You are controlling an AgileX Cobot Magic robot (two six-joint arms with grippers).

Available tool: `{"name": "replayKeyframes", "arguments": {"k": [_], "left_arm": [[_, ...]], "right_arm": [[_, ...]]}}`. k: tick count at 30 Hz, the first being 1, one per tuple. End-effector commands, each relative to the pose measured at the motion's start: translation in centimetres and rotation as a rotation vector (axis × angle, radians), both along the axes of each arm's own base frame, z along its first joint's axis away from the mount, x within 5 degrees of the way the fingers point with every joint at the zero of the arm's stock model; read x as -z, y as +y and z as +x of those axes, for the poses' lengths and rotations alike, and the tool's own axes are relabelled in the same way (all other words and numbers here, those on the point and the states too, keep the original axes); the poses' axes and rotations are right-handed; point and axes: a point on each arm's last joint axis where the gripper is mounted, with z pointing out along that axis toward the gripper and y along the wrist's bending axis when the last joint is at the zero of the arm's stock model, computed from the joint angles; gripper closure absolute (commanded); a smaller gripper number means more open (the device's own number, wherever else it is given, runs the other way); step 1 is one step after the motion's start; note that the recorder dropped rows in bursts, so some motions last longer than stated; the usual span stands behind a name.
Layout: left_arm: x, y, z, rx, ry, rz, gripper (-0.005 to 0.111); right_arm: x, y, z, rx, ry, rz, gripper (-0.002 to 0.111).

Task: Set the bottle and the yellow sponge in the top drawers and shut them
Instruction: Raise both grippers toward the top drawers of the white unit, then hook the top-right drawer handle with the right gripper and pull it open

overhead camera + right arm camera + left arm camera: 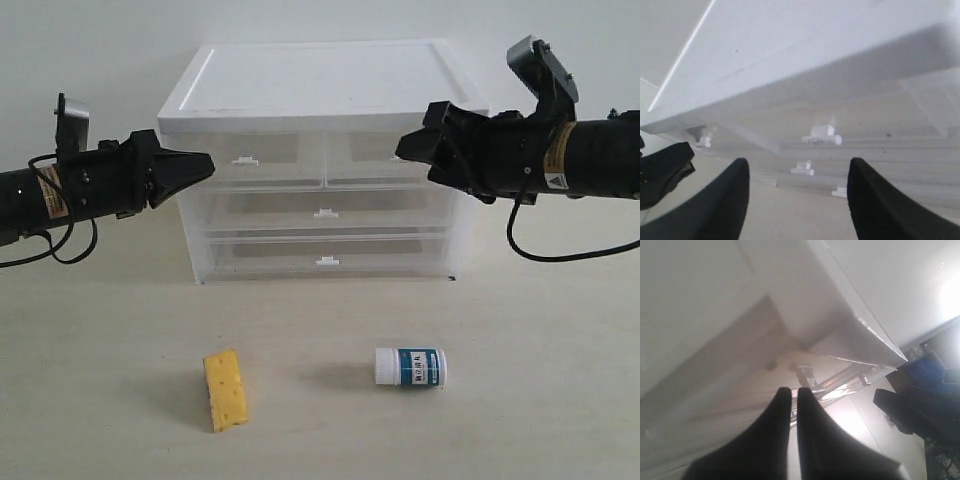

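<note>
Nearest on the table (520, 420): 1 yellow sponge (225, 390) front-left, lying w/ its long side roughly front-to-back, slightly askew. 1 bottle (410, 367) front-right, on its side, cap twd the sponge. The 2 are well apart, bare table btwn them and all round; neither touches anything else. A wide bare strip separates both from the base of the drawer unit (320, 85) behind.

Mid-depth, 2 arms come in level from either side, above the table and clear of sponge and bottle. Left fingers (185, 165) are pressed together, nothing btwn them; the tip sits just beside the unit's left front corner at top-row height. Contact w/ the plastic: can't tell. Left wrist view shows the same closed pair (780, 415) aimed under the lid's overhang. Right fingers (420, 140) are spread wide and empty, in front of the unit's right end at top-row height; the right wrist view (725, 200) shows them apart w/ a white tab handle (822, 134) seen btwn them, not touched.

Farthest: 1 unit, 4 drawers. 2 top drawers (275, 165) side by side, 2 full-width drawers (325, 235) below. All fronts look flush, shut. 3 tabs show in ext view; the 4th is hidden behind the right arm.
</note>
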Motion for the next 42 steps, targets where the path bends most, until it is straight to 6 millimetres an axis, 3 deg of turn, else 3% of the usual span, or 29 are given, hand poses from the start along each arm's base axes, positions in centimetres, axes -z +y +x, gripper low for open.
{"name": "replayKeyframes", "arguments": {"k": [1, 14, 17, 22, 27, 36, 39, 42], "left_arm": [[-0.1, -0.2, 0.0, 0.015, -0.012, 0.018, 0.103], [-0.1, -0.2, 0.0, 0.009, -0.008, 0.024, 0.103], [0.0, -0.2, 0.1, 0.005, -0.005, 0.029, 0.103], [0.1, -0.1, 0.1, -0.008, 0.003, 0.043, 0.103], [0.0, 0.0, 0.3, -0.022, -0.011, 0.039, 0.103], [-0.4, 0.3, 1.0, -0.077, -0.035, 0.05, 0.103], [-0.4, 0.2, 1.1, -0.099, -0.045, 0.05, 0.103], [-0.6, -1.2, 1.6, -0.081, -0.061, 0.1, 0.103]], "right_arm": [[0.8, 0.5, 1.2, -0.004, 0.049, 0.064, 0.056], [1.6, 1.2, 3.2, -0.02, 0.047, 0.161, 0.057], [1.6, 1.2, 3.2, -0.024, 0.038, 0.152, 0.071], [1.6, 1.2, 3.2, -0.03, 0.02, 0.136, 0.108], [1.7, 1.3, 3.1, -0.049, 0.016, 0.124, 0.108], [0.9, 2.0, 1.5, -0.246, -0.018, 0.061, 0.108], [1.2, 2.2, 0.8, -0.317, 0.006, 0.026, 0.108], [2.7, 1.8, -0.6, -0.295, 0.03, 0.024, 0.108]]}}
